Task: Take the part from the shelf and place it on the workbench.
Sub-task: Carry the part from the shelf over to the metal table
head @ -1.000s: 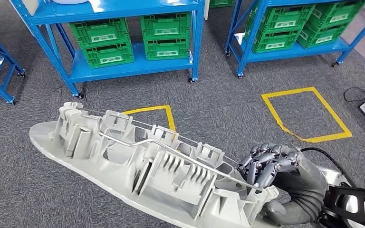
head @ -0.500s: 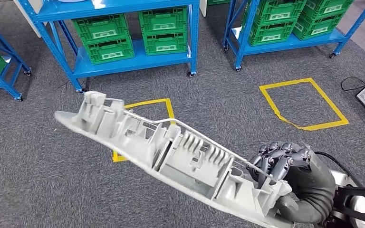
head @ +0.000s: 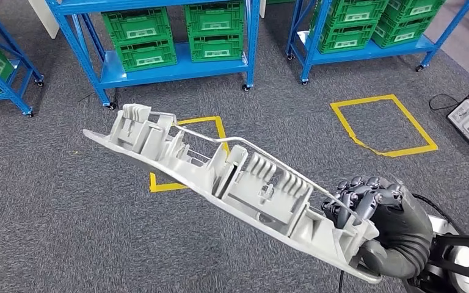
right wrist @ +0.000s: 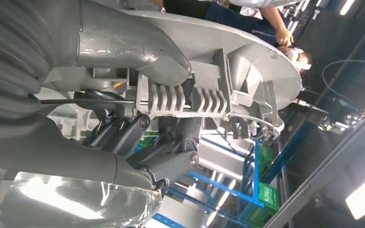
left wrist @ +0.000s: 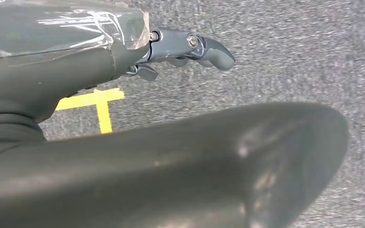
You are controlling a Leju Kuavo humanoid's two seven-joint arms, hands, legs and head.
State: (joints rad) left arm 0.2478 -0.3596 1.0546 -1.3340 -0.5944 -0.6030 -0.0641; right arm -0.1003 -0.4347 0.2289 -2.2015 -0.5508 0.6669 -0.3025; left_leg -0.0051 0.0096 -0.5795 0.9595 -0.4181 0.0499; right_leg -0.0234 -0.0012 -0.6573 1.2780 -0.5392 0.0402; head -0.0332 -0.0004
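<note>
Right hand (head: pixel 375 223) grips one end of the long grey part (head: pixel 232 186), now swung nearer to the blue shelf (head: pixel 177 67) above the carpet, indicating carry under way; left hand's (left wrist: pixel 190 47) fingers are open and empty.

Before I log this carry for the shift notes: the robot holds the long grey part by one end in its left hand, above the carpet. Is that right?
Not quite: it is the right hand that grips the long grey part by one end, as the head view shows. The part does hang above the carpet.
</note>
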